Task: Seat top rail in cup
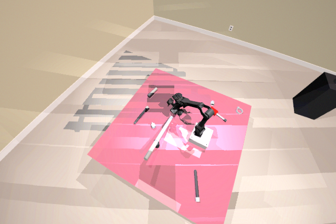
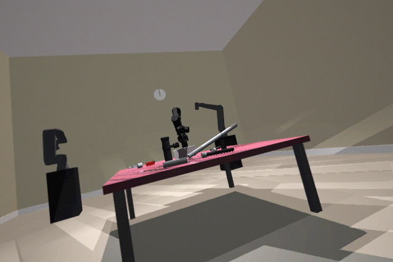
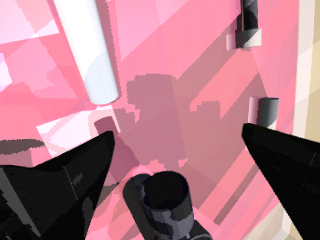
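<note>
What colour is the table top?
Pink, best seen in the top view: table top.

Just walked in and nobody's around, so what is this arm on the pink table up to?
One robot arm is working on a fence-rail job on the pink table. Its gripper has its jaws wide apart and holds nothing. In the wrist view it hangs over a dark round post top, and the pale rail's end sits clear of the fingers. From the side, the rail slants up off the table. Whether its other end is seated in the cup cannot be seen.
</note>
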You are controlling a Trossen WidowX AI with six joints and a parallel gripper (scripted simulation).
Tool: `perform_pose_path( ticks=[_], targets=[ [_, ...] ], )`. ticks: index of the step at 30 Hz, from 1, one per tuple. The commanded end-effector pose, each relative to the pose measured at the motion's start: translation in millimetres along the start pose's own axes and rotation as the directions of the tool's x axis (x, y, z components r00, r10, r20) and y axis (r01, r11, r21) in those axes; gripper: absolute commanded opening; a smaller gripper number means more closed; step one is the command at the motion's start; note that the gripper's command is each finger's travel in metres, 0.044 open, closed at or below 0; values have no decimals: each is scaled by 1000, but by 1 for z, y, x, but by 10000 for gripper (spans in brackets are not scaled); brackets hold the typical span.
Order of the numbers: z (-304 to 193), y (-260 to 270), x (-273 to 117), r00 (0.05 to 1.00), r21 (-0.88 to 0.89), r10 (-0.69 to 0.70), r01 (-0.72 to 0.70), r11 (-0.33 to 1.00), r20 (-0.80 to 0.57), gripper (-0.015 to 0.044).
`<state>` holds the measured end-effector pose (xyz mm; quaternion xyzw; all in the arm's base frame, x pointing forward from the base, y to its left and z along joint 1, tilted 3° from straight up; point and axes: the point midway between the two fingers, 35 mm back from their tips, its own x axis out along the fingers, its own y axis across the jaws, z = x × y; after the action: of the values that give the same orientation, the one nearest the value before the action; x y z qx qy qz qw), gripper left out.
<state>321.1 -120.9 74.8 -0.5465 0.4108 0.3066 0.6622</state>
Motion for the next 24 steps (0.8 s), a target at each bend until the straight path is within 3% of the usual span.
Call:
perform_pose_path(
  ticks=[1,9,21,24],
  targets=[
    [31,-9,-21,1000,354,-4,6,935,-7,440],
    [80,-10,-56,1000,815,-4,9,579,-8,440],
    [109,-4,-82,1000,982,-11,9,188,-7,440],
    [109,-4,-83,1000,983,-11,9,182,-7,440]
  ],
)
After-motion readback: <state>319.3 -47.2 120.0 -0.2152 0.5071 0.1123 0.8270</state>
